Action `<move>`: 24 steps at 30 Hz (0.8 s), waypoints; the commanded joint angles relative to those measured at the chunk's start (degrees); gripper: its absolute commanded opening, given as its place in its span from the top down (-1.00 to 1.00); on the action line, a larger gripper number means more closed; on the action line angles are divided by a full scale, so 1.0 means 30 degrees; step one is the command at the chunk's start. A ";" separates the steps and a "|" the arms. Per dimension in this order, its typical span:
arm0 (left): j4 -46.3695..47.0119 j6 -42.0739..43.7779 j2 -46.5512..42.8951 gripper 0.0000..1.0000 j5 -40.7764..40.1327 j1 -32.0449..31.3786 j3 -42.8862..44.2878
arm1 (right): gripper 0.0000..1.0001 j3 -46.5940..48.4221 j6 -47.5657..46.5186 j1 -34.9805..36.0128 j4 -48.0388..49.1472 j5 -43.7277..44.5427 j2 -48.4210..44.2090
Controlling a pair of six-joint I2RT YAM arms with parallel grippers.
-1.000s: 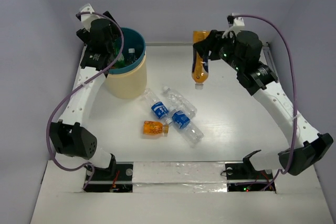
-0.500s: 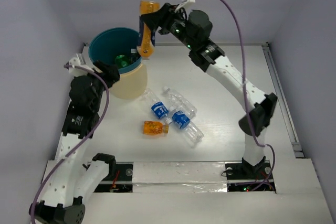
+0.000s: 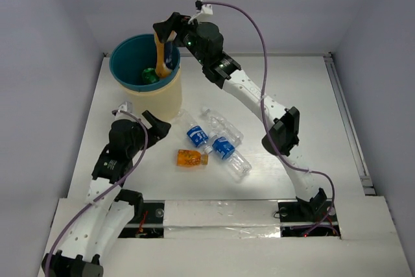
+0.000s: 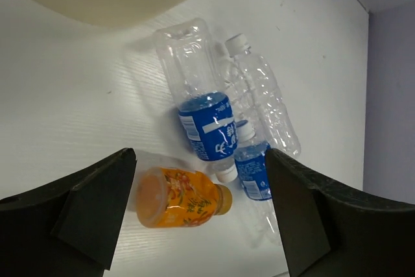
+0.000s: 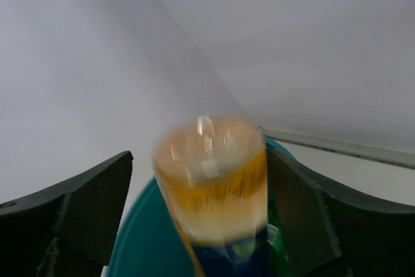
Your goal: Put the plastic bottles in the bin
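Hanging over the bin (image 3: 159,98), the R tool (image 5: 198,173) has its jaws spread wide w/ a big orange bottle (image 3: 161,56) between them. The bottle is base up, lower end inside the teal rim. A gap shows on one side of it & it's blurred in the wrist view, so it doesn't look gripped. A green bottle (image 3: 149,76) lies in the bin. The L tool (image 4: 198,167) hovers wide open & empty above the table (image 3: 292,95), nr the bin's wall. Under it lie a small orange bottle (image 4: 175,196), a blue-label bottle (image 4: 204,121), a second blue-label bottle (image 4: 256,173) & a plain clear bottle (image 4: 259,95), all bunched close together.
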 commanded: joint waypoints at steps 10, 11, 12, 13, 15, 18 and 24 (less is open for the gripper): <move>0.3190 -0.1063 0.3674 -0.64 -0.1124 -0.3451 0.0565 | -0.79 -0.3974 -0.3969 0.0623 0.0299 -0.0174 -0.6159; 0.3365 -0.1034 0.3995 -0.65 -0.1417 -0.3627 0.0710 | -0.43 -0.7397 -0.4375 0.0623 0.0678 -0.0320 -0.7213; 0.3773 -0.1063 0.4318 -0.65 -0.1623 -0.3629 0.0712 | -0.01 -0.9403 -0.4466 0.0623 0.1900 -0.0554 -0.9573; 0.4009 -0.1150 0.5046 -0.67 -0.1741 -0.3861 0.0712 | 0.61 -1.3223 -0.4641 0.0623 0.2522 -0.0701 -1.1917; 0.4449 -0.1238 0.5899 -0.68 -0.1858 -0.4127 0.0712 | 0.82 -1.6452 -0.4876 0.0623 0.3373 -0.1081 -1.3942; 0.5560 -0.1443 0.7482 -0.73 -0.2151 -0.4711 0.0741 | 0.84 -2.1208 -0.5169 0.0623 0.2941 -0.1812 -1.6328; 0.6965 -0.1766 0.9943 -0.91 -0.3880 -0.4889 0.1473 | 0.36 -2.6821 -0.4586 0.0623 0.0867 -0.0737 -2.0200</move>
